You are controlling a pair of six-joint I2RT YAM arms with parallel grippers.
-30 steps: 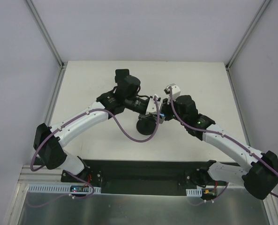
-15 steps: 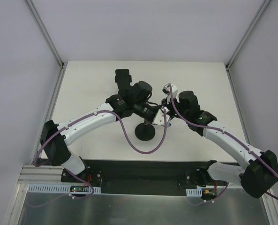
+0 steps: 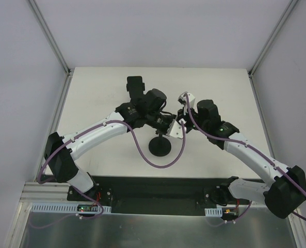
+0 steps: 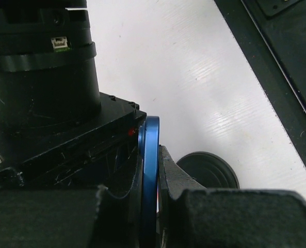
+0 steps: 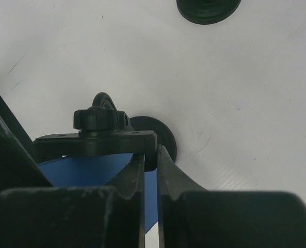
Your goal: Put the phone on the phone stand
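Blue phone point(image 4: 151, 137) stands edge-on at lower centre of our left wrist view, clamped by our left claw point(image 4: 150, 168). Our right claw point(image 5: 150, 155) pinches the phone stand point(image 5: 98, 138) at its cradle, mid-frame over the white surface point(image 5: 235, 103).

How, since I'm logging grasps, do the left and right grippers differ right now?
The left gripper pinches the blue phone by its thin edge; the right gripper appears to pinch the black stand bracket. The left gripper reaches in from the left, the right gripper from the right. Both are shut, meeting near the stand's cradle.
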